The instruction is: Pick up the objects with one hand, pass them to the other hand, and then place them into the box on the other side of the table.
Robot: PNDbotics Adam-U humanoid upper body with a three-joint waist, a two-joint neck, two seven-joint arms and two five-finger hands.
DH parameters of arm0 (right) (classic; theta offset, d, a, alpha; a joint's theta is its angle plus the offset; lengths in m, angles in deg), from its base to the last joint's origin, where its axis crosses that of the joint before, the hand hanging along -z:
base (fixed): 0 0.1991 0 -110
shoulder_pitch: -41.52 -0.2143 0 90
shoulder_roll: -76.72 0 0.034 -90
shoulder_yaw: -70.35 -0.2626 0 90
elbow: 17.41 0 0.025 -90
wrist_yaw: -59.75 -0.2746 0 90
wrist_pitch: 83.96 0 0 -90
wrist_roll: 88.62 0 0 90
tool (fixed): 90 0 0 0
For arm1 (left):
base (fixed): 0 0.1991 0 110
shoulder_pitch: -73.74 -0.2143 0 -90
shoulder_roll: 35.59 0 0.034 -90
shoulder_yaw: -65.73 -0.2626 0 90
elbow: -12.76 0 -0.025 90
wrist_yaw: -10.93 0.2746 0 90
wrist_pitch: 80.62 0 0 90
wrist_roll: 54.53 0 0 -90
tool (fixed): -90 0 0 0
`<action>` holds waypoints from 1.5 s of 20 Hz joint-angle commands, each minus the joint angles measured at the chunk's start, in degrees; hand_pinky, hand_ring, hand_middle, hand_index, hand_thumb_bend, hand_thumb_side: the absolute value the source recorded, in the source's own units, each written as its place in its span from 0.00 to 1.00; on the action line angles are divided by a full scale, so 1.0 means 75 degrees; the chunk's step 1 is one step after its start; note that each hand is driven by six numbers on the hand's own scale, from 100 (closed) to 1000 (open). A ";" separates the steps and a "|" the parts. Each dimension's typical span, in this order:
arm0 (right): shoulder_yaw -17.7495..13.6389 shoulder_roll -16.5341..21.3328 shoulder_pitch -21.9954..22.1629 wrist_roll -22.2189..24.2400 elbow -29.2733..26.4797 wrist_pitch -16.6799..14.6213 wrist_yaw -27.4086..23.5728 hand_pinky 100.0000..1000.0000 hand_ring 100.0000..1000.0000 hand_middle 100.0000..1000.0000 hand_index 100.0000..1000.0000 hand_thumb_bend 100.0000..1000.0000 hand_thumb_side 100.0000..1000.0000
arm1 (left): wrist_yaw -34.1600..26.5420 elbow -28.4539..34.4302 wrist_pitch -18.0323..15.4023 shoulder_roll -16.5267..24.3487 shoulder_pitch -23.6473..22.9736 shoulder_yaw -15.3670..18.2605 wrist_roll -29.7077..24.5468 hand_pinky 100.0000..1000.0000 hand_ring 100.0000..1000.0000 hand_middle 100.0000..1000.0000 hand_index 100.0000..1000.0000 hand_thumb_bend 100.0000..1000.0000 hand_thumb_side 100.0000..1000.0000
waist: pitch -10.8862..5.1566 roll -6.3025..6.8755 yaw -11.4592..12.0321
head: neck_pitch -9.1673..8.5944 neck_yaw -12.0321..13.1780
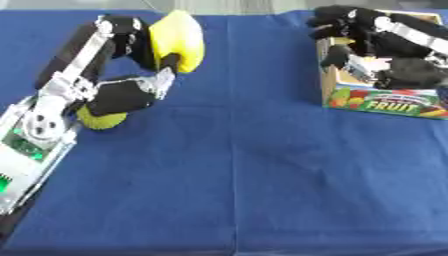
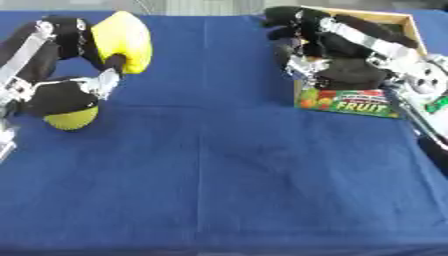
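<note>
While the left hand (image 1: 144,60) grips a yellow fruit (image 1: 179,39) upper left, another yellow fruit (image 1: 101,120) lies below it. Right hand (image 2: 306,37), fingers unclear, hovers over the box (image 2: 350,102) upper right. Handover risk: drop between hands.

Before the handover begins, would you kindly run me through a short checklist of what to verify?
1. Left robot hand holds the yellow object: ok, fingers curled round it.
2. Object lifted off the blue tablecloth: ok.
3. Right robot hand free to receive: cannot tell; it sits over the fruit box, fingers unclear.
4. Hands close enough to pass: not ok, they are far apart.
5. Second yellow-green object out of the way: ok, it lies under the left forearm, aside from the path.
</note>
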 commanded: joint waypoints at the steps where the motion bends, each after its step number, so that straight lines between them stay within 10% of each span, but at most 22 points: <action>1: 0.0027 0.0195 -0.0195 0.0078 -0.0128 0.0155 0.0056 0.69 0.95 0.95 1.00 0.00 0.45 | 0.0047 0.0143 0.0001 -0.0045 0.0208 -0.0023 -0.0097 0.51 0.39 0.33 0.41 0.00 0.06 | -0.0152 -0.0098 0.0046 | -0.0004 -0.0117; 17: 0.0441 0.0092 -0.0844 0.0955 0.0618 0.0132 0.0499 0.70 0.93 0.92 1.00 0.00 0.00 | -0.0129 0.0216 0.0025 -0.0379 0.0589 -0.0317 -0.0326 0.51 0.39 0.32 0.38 0.00 0.10 | -0.0019 -0.0081 0.0315 | -0.0273 -0.0364; 26: 0.0518 -0.0012 -0.1035 0.1404 0.0755 0.0188 0.0458 0.73 0.94 0.93 1.00 0.00 0.02 | -0.0080 0.0102 -0.0001 -0.0485 0.0673 -0.0385 -0.0463 0.52 0.40 0.32 0.37 0.00 0.08 | 0.0012 -0.0095 0.0362 | -0.0276 -0.0513; 30: 0.0529 -0.0025 -0.1081 0.1576 0.0709 0.0025 0.0520 0.74 0.95 0.94 1.00 0.00 0.28 | -0.0045 -0.0066 -0.0022 -0.0566 0.0700 -0.0424 -0.0570 0.52 0.40 0.32 0.36 0.00 0.09 | 0.0030 -0.0109 0.0366 | -0.0270 -0.0537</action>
